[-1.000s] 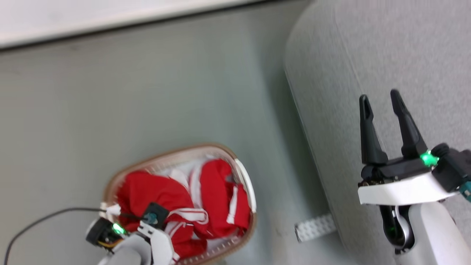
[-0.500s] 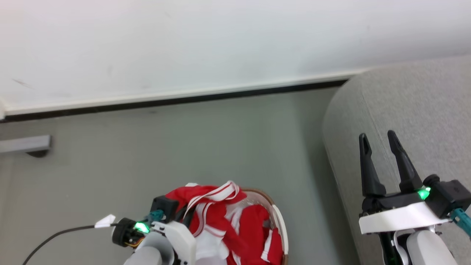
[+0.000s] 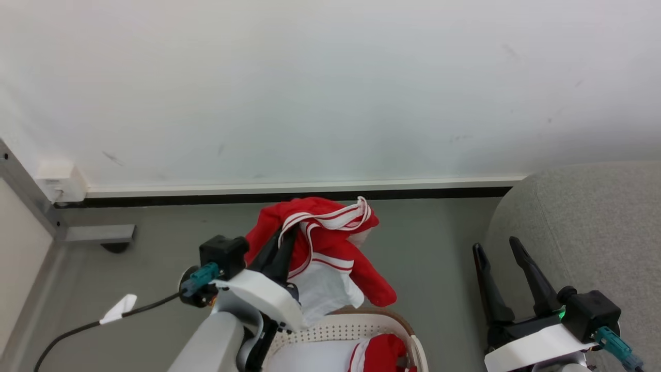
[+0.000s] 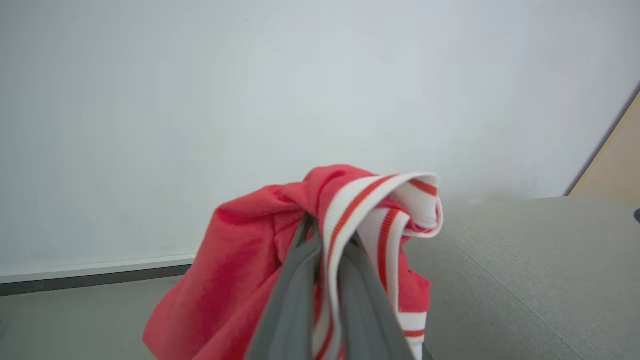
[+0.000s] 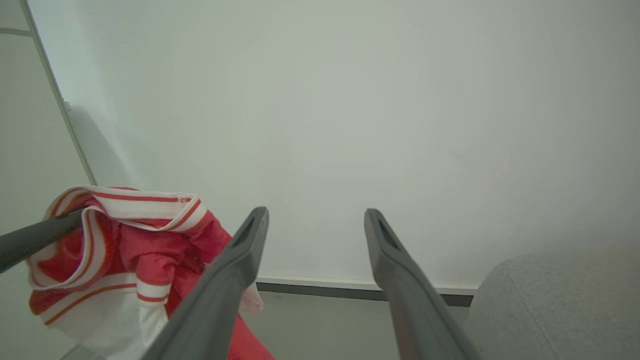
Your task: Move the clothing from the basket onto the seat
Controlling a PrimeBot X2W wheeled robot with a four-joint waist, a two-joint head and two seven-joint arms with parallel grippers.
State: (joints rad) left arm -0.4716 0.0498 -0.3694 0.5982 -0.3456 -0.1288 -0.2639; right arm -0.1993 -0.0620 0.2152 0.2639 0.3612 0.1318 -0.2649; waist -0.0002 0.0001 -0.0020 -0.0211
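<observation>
One red garment hangs clamped in my left gripper over grey-green floor, white wall behind; right gripper wide beside seat.

Soft, even light fills every view; the white wall is evenly bright. A faint grey shadow lies on the wall just above the red garment. Below the wall, the fingers of the left claw look blurred and soft-edged, close to the lens.
</observation>
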